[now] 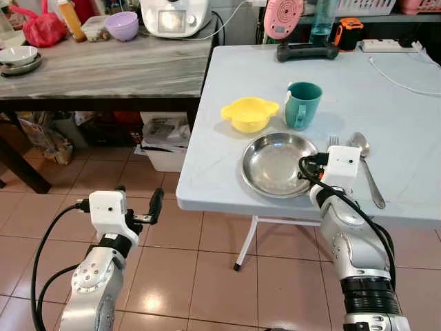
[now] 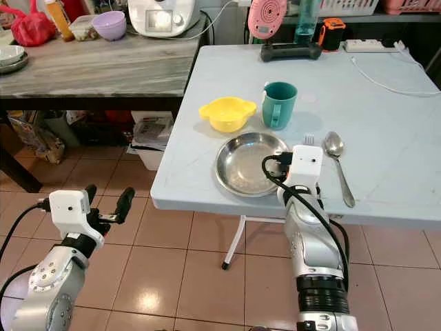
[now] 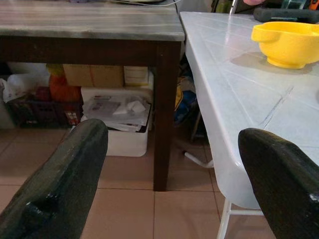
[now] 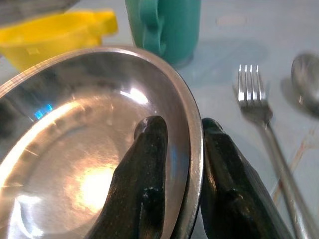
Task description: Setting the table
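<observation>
Steel plate [image 1: 275, 164] flat beside fork [image 4: 251, 92]

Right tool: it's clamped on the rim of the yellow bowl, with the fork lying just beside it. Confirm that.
Not the yellow bowl. The right wrist view shows the right tool clamped on the rim of the steel plate, with the fork lying just beside it.
</observation>
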You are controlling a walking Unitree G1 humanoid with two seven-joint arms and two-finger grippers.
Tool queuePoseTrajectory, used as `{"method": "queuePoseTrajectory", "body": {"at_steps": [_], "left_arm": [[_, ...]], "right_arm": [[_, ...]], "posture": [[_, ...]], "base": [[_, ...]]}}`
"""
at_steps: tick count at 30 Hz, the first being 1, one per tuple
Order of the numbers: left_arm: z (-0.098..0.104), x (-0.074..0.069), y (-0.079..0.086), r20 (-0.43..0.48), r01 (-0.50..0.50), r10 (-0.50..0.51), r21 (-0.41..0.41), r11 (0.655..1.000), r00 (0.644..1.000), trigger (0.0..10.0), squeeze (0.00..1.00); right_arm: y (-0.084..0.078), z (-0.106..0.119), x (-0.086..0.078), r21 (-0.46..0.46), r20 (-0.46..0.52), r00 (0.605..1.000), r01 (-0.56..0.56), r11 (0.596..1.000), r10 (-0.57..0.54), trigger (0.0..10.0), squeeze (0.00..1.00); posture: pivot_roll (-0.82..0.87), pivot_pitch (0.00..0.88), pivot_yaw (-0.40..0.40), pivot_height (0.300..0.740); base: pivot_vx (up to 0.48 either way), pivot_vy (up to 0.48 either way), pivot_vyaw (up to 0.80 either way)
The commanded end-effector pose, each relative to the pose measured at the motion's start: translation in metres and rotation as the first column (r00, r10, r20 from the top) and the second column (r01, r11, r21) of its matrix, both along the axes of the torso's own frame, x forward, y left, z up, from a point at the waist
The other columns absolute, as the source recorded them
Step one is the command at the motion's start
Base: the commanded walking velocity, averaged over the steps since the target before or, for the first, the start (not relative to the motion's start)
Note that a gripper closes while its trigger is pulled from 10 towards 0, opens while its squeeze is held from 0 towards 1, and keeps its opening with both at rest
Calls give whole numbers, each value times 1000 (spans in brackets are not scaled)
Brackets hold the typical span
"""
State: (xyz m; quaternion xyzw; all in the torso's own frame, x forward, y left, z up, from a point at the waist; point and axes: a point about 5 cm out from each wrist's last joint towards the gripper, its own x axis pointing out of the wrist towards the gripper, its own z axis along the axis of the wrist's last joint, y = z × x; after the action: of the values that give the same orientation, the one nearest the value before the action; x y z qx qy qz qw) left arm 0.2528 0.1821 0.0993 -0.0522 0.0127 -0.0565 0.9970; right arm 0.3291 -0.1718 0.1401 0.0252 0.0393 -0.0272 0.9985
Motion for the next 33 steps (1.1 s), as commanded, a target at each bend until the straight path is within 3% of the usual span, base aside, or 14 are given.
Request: {"method": "queuePoseTrajectory", "body": {"at_steps": [1,9,22,33], "left_arm": [[1,2,1,11,-9,9,-2,1000,1000,10000,0],[3,6,-1,20,1,0,-28,1000,1000,10000,0],[2,7,5,15,8,-7,-15,1000,1000,10000,0],[0,6,-5,8,45,-45,-20,999,999,10000,0]], "right_arm": [[3,4,-2,7,30,999,-20,1000,20,10000,0],[7,4,-3,-3,50,998,-40,999,40,10000,0],[10,4,-2,-13,62,996,-62,998,62,10000,0],[13,5,-2,-17,73,995,-64,998,65,10000,0]], "posture": [[-99,71,60,740],[-100,68,60,740],[-96,69,58,740],[-99,65,70,740]], "base": [[0,0,0],[0,0,0],[0,320,0],[0,378,0]]}}
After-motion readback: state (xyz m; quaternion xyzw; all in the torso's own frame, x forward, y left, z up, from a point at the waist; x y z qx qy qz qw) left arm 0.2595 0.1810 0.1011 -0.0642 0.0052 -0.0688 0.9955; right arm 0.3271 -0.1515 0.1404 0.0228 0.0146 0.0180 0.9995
